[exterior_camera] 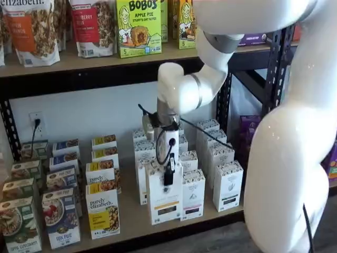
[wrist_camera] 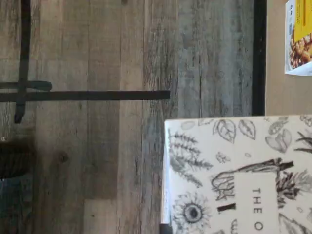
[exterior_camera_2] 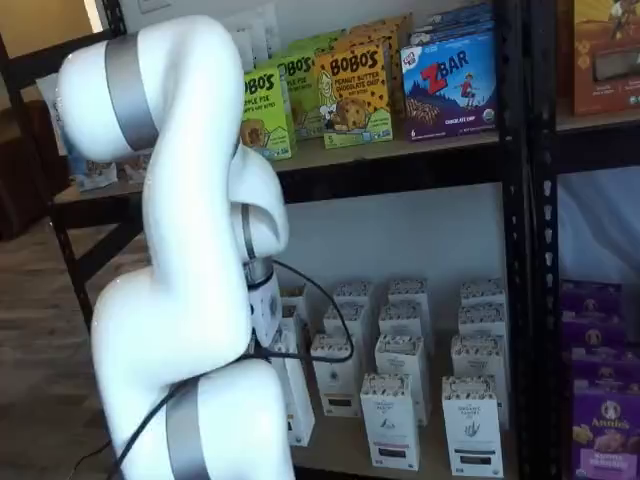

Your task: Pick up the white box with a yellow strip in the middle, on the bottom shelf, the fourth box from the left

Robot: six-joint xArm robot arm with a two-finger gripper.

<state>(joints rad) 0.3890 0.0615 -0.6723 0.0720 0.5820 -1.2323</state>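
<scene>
The hand (exterior_camera: 168, 176) sits on top of the white box (exterior_camera: 165, 203), which is held in the air just in front of the bottom shelf (exterior_camera: 131, 221); its fingers have closed on it. The pinkish-strip carton (exterior_camera: 192, 195) stands clear of it, with a gap between.

The green carton (exterior_camera: 138, 27) on the upper board reads "BOBO'S APPLE PIE". An orange carton (exterior_camera_2: 354, 92) beside it says "BOBO'S PEANUT BUTTER CHOCOLATE CHIP", and the blue box (exterior_camera_2: 449, 84) says "ZBAR". Down low, the white box with a yellow panel (exterior_camera: 103, 211) reads "purely elizabeth". The leaf-patterned white carton (wrist_camera: 239, 175) shows "THE O", possibly cut off.
</scene>
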